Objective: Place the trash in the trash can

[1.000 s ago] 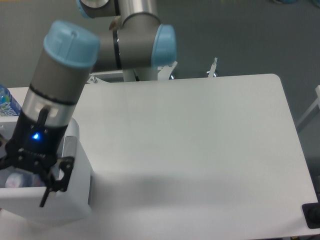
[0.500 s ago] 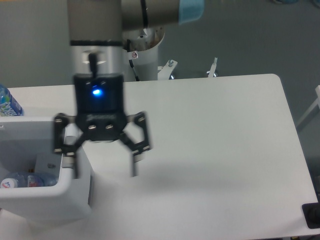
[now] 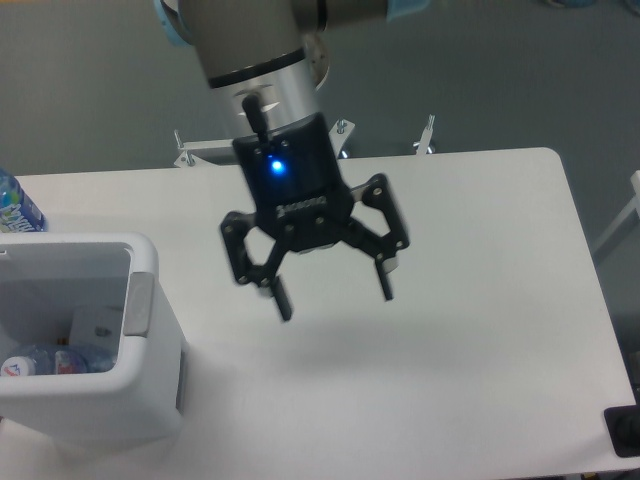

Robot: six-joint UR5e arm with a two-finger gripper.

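Crushed bottle (image 3: 45,360) inside bin (image 3: 140,400)

The white rectangular plastic bin (image 3: 150,400) and the crushed clear bottle (image 3: 45,360) inside were cut by the left edge.

Trash can (image 3: 150,395) on desk (image 3: 480,300) at left edge, crushed bottle (image 3: 40,360) inside, upright bottle (image 3: 15,205) behind, pincer (image 3: 333,292) above desk middle.
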